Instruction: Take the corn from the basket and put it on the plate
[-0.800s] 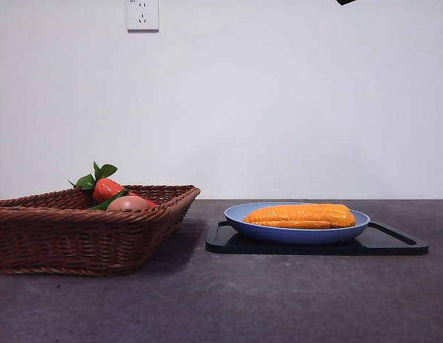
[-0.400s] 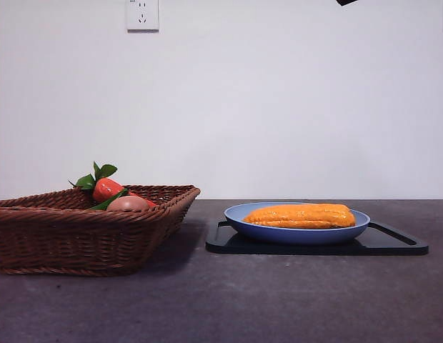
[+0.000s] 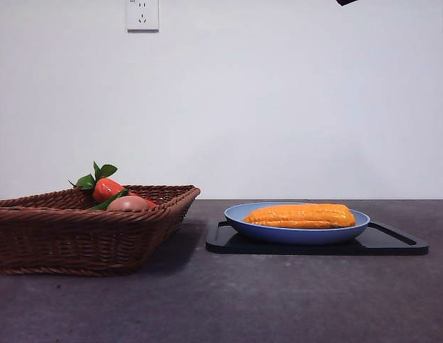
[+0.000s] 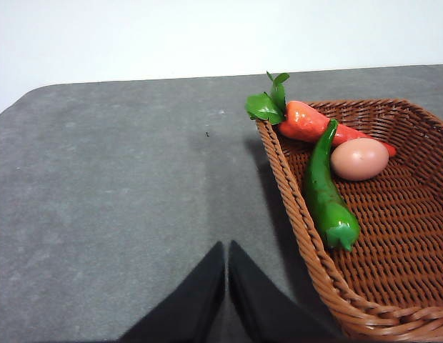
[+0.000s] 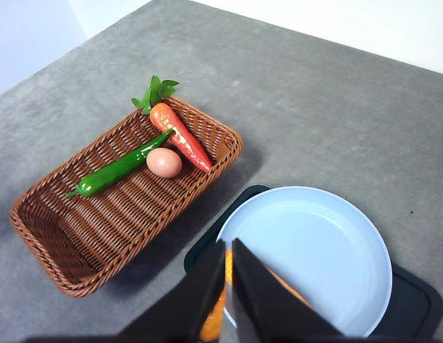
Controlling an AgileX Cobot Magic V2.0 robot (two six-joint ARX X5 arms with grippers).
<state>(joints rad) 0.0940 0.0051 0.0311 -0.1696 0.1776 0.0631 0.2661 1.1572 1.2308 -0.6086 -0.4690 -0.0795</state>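
- Nothing has changed in the front view during the last second: the corn lies flat on the light-blue plate, which sits on the black tray.
- My right hand is closed and empty, high above the plate.
- My left hand is also closed, waiting over the table beside the basket.
- In the basket I see only a carrot, a green pepper and an egg.
- I judge the task is finished.

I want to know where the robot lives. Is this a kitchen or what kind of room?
Probably not a real kitchen; more likely a test room. A bare white wall with one socket, a plain grey table, and glossy, toy-looking food: the corn on the plate, a carrot in the basket.
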